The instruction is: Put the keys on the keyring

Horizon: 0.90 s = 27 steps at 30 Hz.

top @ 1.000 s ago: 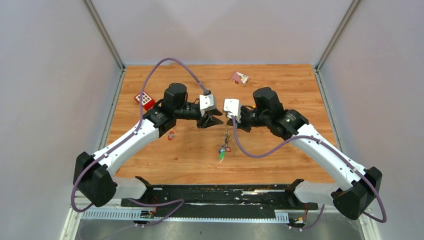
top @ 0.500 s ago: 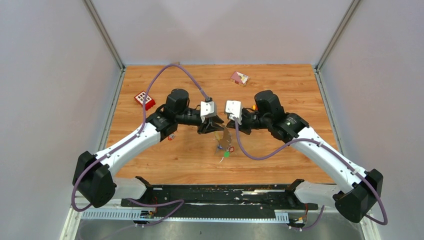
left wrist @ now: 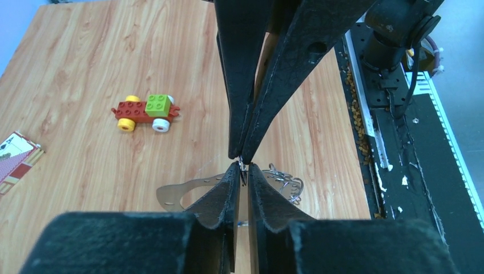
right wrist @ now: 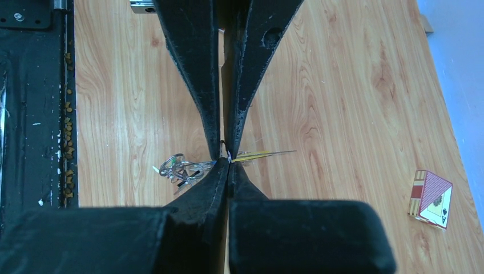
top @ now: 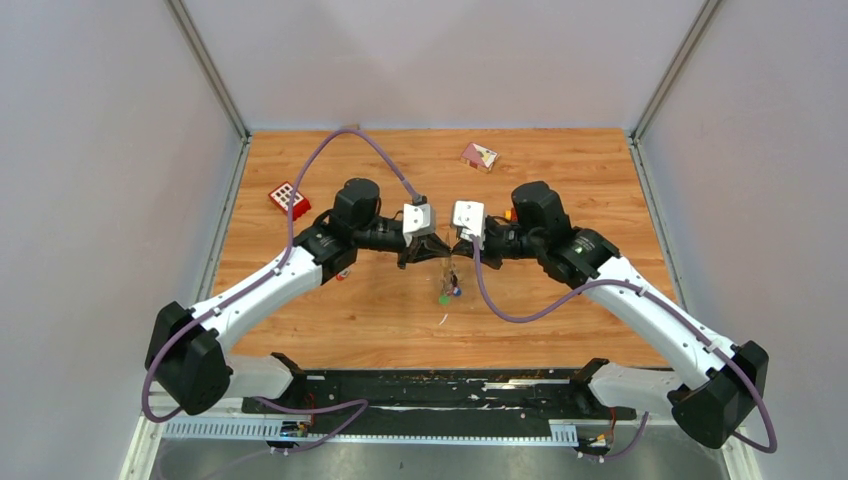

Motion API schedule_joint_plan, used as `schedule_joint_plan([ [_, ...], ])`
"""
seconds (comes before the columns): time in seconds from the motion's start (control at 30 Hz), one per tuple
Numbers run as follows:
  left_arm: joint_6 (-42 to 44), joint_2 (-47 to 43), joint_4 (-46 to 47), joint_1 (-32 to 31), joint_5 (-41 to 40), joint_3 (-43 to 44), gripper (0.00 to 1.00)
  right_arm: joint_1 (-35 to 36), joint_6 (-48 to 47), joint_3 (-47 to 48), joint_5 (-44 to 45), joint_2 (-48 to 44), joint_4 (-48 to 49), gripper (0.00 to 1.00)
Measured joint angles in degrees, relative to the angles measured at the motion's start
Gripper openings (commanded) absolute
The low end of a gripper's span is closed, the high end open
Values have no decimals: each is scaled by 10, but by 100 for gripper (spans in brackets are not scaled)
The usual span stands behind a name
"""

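Note:
My left gripper (top: 437, 256) and right gripper (top: 452, 254) meet tip to tip above the table's middle. In the left wrist view my left gripper (left wrist: 242, 169) is nearly closed on a thin metal part of the keyring (left wrist: 171, 193), a silvery flat loop hanging under the fingers. The right gripper (right wrist: 228, 160) pinches the same spot. The keys (top: 446, 293), with green and blue heads, hang below on small rings (right wrist: 178, 168). A yellow piece (right wrist: 257, 154) sticks out beside the tips. A small red key (top: 344, 273) lies by the left arm, partly hidden.
A red block with white squares (top: 288, 198) lies at the far left. A card box (top: 479, 156) lies at the back. A toy brick car (left wrist: 145, 110) sits behind the right arm. A small white bit (top: 443, 320) lies on the wood.
The left gripper moved a little lower and closed, and the two grippers' tips touch. The hanging loop and keys swung and now hang straight below the tips.

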Motion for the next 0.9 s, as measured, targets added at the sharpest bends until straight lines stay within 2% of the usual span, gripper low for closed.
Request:
schedule_joint_plan([
  [0.13,-4,2,2,0,-4,0,0,0,0,-5,0,-2,6,0],
  [0.33,-6,4,1,0,-11,0,0,0,0,-12,2,-3,12,0],
  [0.37,-6,4,1,-1,-12,0,0,0,0,-15,3,-5,15,2],
  [0.53,-2,3,1,-2,-21,-1,0,0,3,-26,8,-16,22,24],
  [0.63,9,-2,-5,-2,-26,-8,0,0,0,-37,13,-32,22,32],
  [0.9,19,-28,-2,-2,-23,-38,0,-1,-13,-64,-3,-67,22,38],
])
